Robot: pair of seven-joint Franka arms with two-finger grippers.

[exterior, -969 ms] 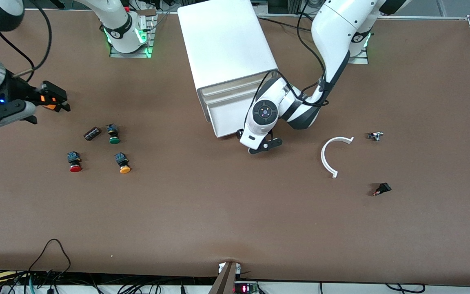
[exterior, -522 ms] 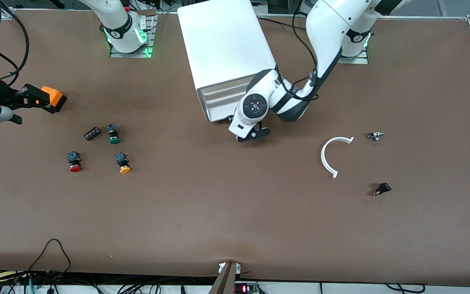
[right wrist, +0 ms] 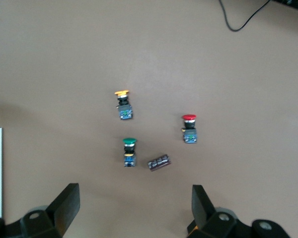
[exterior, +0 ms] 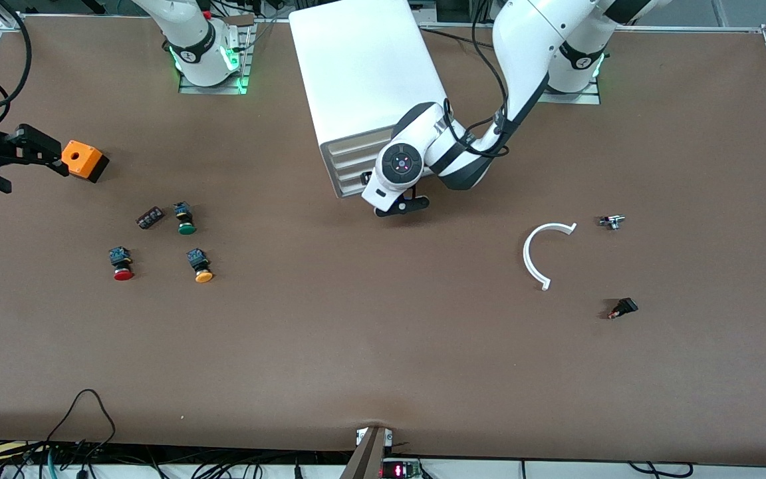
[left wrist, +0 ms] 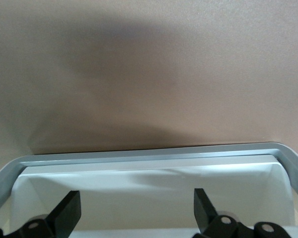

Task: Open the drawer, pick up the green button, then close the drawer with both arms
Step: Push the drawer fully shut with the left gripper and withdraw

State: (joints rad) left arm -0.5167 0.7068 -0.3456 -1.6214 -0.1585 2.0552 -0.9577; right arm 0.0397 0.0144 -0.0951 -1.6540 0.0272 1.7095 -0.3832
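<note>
The left tool (exterior: 396,203) hangs at the front of the white cabinet (exterior: 366,70), fingers (left wrist: 67,213) spread wide and empty, right over the drawer (left wrist: 154,161), whose grey rim and white inside show in the left wrist view. The right tool (exterior: 24,150) is up over the right arm's end of the tabletop (exterior: 383,346), jaws wide and empty, beside an orange block (exterior: 84,159). The green button (exterior: 185,219) lies on the tabletop toward the right arm's end from the cabinet, near the red-capped button (exterior: 121,263), the orange-capped button (exterior: 201,266) and a small dark part (exterior: 150,217).
</note>
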